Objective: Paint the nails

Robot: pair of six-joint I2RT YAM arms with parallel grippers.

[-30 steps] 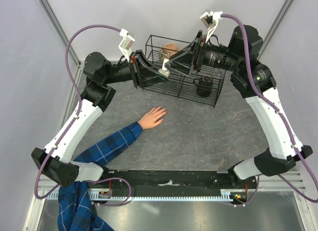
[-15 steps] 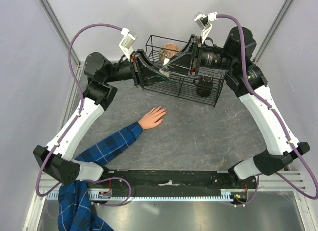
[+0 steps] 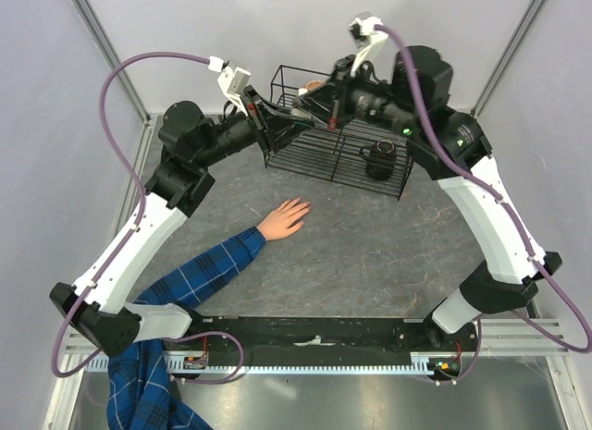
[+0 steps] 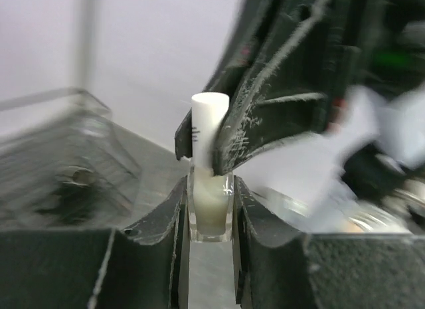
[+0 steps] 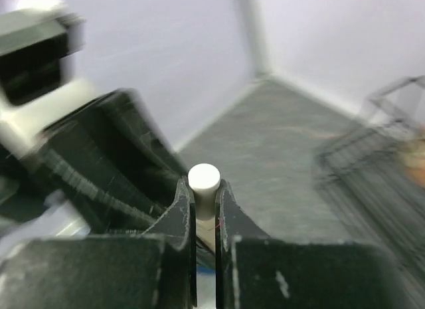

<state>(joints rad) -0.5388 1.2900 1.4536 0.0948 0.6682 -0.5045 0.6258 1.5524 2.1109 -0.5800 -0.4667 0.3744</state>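
A small clear bottle (image 4: 210,212) of pale liquid stands upright between the pads of my left gripper (image 4: 209,189), which is shut on it. My right gripper (image 5: 204,189) is shut on the bottle's white cap (image 5: 204,179), also visible in the left wrist view as the cap (image 4: 209,119). Both grippers meet in the air above the basket's left end, the left gripper (image 3: 298,123) and the right gripper (image 3: 313,112). The skin-coloured hand (image 3: 285,217) with a blue plaid sleeve (image 3: 208,268) lies flat on the table. Its nails (image 3: 303,206) are too small to make out.
A black wire basket (image 3: 338,176) stands at the back of the grey table, with a black cup (image 3: 381,158) in its right part and a brown object (image 3: 315,85) at its far left. Frame posts and pale walls close in the back corners.
My right gripper has moved left and closed on the white cap. Both grippers have shifted toward the back with the bottle. The hand on the table has not moved.
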